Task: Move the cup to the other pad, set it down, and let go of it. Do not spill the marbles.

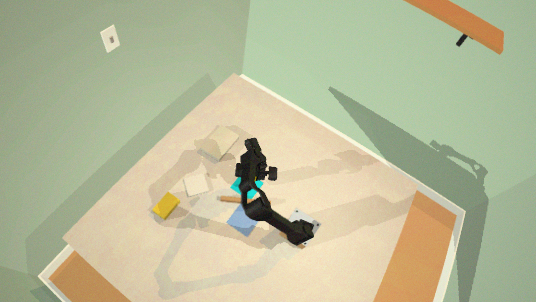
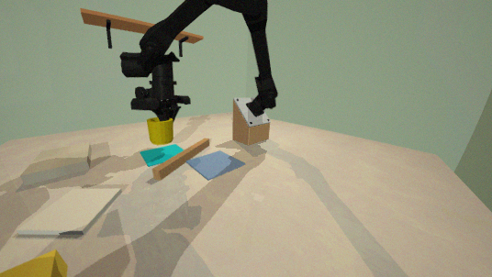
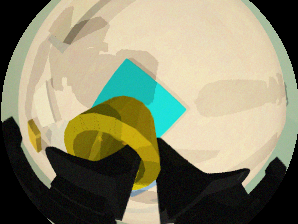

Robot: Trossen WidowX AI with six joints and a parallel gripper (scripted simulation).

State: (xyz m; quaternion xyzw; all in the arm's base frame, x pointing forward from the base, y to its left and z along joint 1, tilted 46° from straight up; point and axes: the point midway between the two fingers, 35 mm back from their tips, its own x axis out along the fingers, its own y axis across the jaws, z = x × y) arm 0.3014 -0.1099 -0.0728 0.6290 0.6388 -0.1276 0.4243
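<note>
The yellow cup hangs upright in the air. My gripper is shut on its wall at the rim. The cyan pad lies below the cup, which covers part of it in the wrist view. The blue pad lies on the other side of the wooden bar. The inside of the cup is dark, and I cannot make out the marbles clearly. In the top view the arm hides most of the cup.
A pale flat slab and a beige block lie to one side of the cyan pad. A yellow block lies farther out. A wooden block with a white sloped top stands at the arm's base.
</note>
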